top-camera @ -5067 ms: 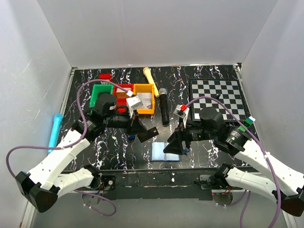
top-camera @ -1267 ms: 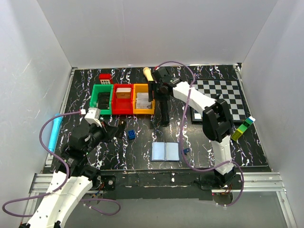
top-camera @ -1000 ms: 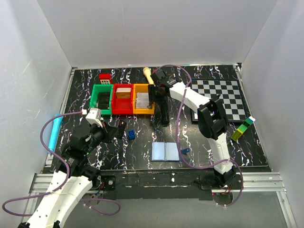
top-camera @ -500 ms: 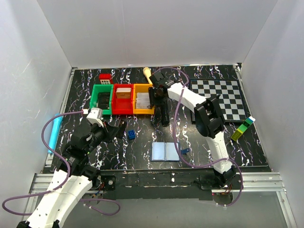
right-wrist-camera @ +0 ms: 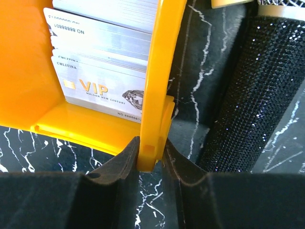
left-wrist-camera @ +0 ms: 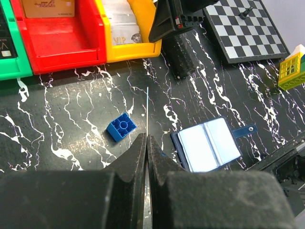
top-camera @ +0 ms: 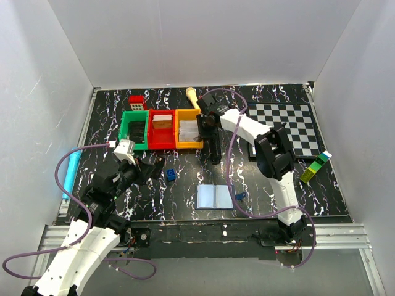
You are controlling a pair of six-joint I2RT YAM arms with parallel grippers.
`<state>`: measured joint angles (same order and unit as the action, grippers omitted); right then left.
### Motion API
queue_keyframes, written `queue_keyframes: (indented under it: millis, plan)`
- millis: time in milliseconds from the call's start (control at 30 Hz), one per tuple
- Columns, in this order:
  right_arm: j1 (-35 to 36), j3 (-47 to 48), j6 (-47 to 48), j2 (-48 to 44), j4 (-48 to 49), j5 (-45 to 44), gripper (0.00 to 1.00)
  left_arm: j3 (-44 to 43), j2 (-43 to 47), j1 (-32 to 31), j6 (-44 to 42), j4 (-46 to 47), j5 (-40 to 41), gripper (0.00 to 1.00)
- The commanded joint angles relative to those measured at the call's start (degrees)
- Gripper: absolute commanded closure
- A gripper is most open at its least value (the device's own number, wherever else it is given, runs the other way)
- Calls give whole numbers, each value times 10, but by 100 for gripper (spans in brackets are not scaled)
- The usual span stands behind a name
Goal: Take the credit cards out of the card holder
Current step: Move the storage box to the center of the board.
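Open card holder point(left-wrist-camera: 209, 150) lay right of our shut L gripper point(left-wrist-camera: 146, 139); R gripper point(right-wrist-camera: 150, 147) pinched orange bin point(right-wrist-camera: 164, 57) wall

White arm shells point(top-camera: 74, 259), black joints, purple cables point(top-camera: 59, 176), black end effectors point(left-wrist-camera: 146, 143)

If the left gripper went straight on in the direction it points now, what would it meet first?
Most likely the right gripper or arm; the left gripper, jaws shut, aims at neither the blue brick nor the open card holder. Beyond stands the orange bin, though depth is unclear.
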<state>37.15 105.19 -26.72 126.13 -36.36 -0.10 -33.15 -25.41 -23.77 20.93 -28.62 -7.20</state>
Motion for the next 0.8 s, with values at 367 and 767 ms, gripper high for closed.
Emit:
queue_keyframes:
  millis: [367, 767]
  plan:
    - [-37, -112, 52, -102, -5, -19, 79, -23, -25, -8, -69, 8, -15, 100]
    - [-65, -196, 68, -157, 16, -3, 78, -46, -54, -9, -121, 4, -23, 100]
